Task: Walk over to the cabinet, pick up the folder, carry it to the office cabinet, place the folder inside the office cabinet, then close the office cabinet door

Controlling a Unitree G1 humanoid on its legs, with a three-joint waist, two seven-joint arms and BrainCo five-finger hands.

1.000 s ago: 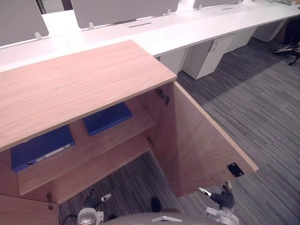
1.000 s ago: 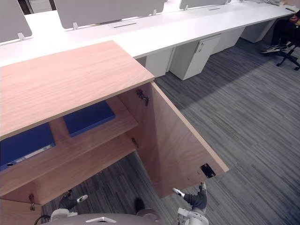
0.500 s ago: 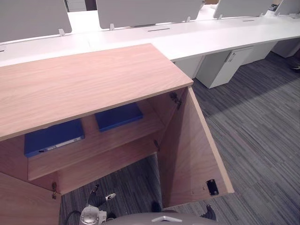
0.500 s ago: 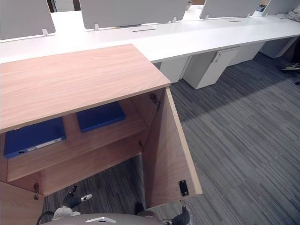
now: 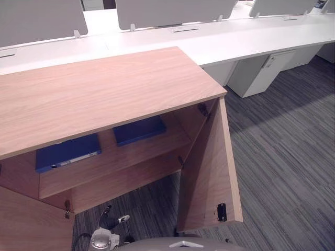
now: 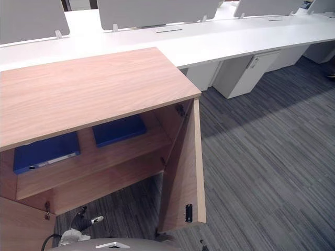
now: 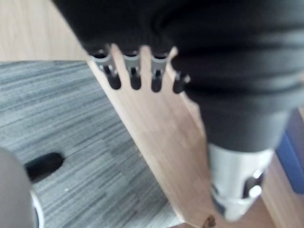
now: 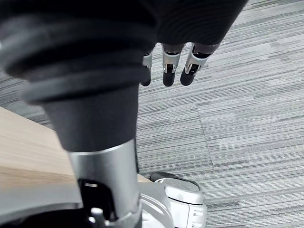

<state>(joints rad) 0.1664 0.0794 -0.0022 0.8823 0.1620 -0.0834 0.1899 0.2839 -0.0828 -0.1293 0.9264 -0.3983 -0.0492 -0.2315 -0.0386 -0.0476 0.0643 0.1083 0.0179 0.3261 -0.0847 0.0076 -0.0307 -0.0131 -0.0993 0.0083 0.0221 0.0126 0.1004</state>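
The wooden office cabinet (image 5: 104, 89) stands in front of me with both doors open. Two blue folders lie flat on its shelf, one at the left (image 5: 68, 152) and one further right (image 5: 140, 129). The right door (image 5: 209, 167) stands out edge-on toward me, and the left door (image 5: 26, 219) shows at the lower left. My left hand (image 5: 116, 219) hangs low in front of the lower shelf, its fingers (image 7: 134, 76) relaxed and holding nothing. In the right wrist view my right hand (image 8: 167, 66) hangs open over the carpet beside the right door.
A long row of white desks (image 5: 235, 42) with grey screens (image 5: 172, 10) runs behind the cabinet. A white pedestal unit (image 5: 261, 73) stands under them. Grey carpet (image 5: 288, 157) spreads to the right.
The camera has shifted. The right door has swung inward from wide open to edge-on. My right hand, earlier by the door's lower edge, has dropped below the eye views.
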